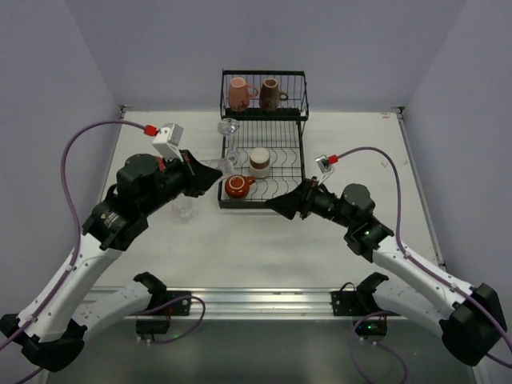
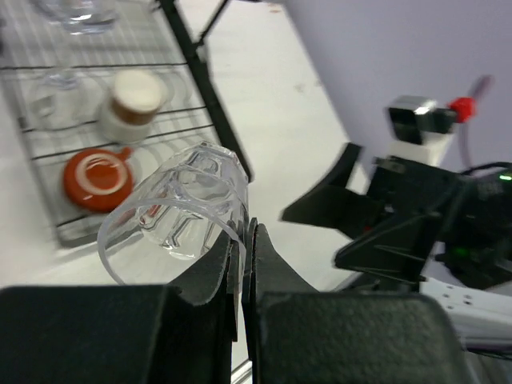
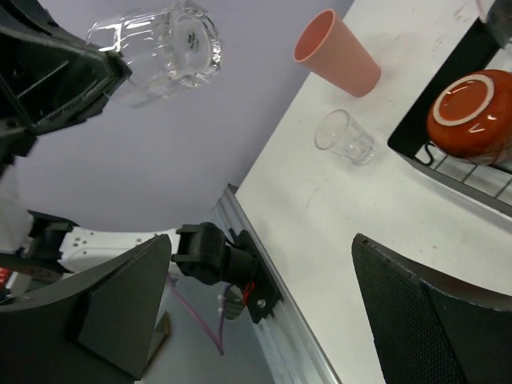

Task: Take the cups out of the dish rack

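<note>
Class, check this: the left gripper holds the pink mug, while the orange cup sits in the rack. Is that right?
No. The left wrist view shows the left gripper holding a clear glass, not the pink mug; the orange cup does sit in the rack.

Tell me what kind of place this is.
Likely a robotics test cell, not a kitchen: bare walls around a white table, two arms on a metal rail, a staged dish rack.

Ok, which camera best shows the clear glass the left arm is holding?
The left wrist view: the clear glass fills the frame's middle, its rim pinched between the jaws. The right wrist view shows it smaller, from the base end. In the top external view it is small and faint.
</note>
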